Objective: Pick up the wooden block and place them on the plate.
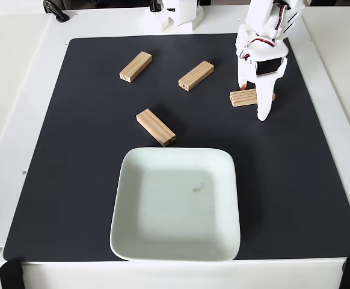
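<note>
4 light pine blocks (156,127) with grain lines, a pale mint-white plate (127,235), black mat (67,180).

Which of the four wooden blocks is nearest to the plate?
The block just above the plate's upper left corner in the fixed view. It lies alone mid-mat; two others lie farther up, and the fourth sits at the tool.
</note>
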`<state>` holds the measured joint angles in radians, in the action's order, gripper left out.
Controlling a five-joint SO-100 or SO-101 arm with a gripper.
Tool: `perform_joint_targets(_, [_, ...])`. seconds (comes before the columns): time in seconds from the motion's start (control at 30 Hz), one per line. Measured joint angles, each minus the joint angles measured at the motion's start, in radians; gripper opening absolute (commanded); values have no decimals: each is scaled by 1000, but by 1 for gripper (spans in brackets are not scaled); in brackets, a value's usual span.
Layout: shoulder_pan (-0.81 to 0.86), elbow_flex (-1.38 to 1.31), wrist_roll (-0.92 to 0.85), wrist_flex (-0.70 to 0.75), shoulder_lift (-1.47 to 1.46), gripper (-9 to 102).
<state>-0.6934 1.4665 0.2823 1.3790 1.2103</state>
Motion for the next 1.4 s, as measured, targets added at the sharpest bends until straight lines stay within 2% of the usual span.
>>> perform_joint_targets(0.17, [0, 0, 0, 0, 0, 39])
perform_joint_targets(0.23, [0, 0, 0, 0, 0, 35])
perform_joint_targets(0.33, [0, -2, 2, -3, 0, 22])
perform_joint_targets(0.47, [0, -3, 3, -23, 0, -2])
perform_joint_targets(0.53, [0, -5, 15, -55, 0, 2])
perform_joint_targets(0.9, [8, -6, -3, -114, 52, 0])
perform_joint_targets(1.2, [221, 83, -98, -469, 374, 0])
perform_joint_targets(1.4, [391, 87, -114, -706, 397, 0])
